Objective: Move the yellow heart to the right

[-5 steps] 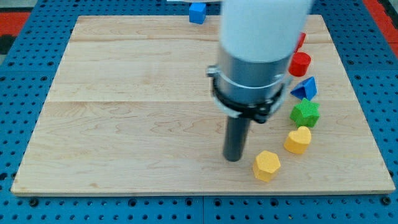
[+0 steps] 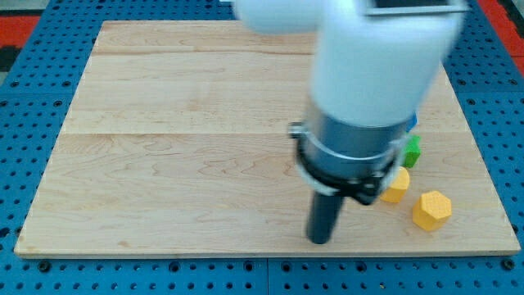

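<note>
The yellow heart (image 2: 396, 187) lies near the board's lower right, partly hidden behind the arm's grey collar. A yellow hexagon block (image 2: 431, 210) lies just right of it and lower. My tip (image 2: 320, 239) rests on the wooden board (image 2: 180, 147), left of the heart and a little lower, apart from it. The green block (image 2: 412, 151) shows only as a sliver above the heart. The arm's white body hides the blocks further up on the right.
A sliver of a blue block (image 2: 414, 122) peeks out beside the arm above the green one. The board sits on a blue perforated table (image 2: 24, 123). The board's right edge runs close to the yellow hexagon.
The arm has moved right and toward the view's bottom. The yellow hexagon has shifted right, from lower left of the heart to its right. The red and blue blocks are now hidden behind the arm.
</note>
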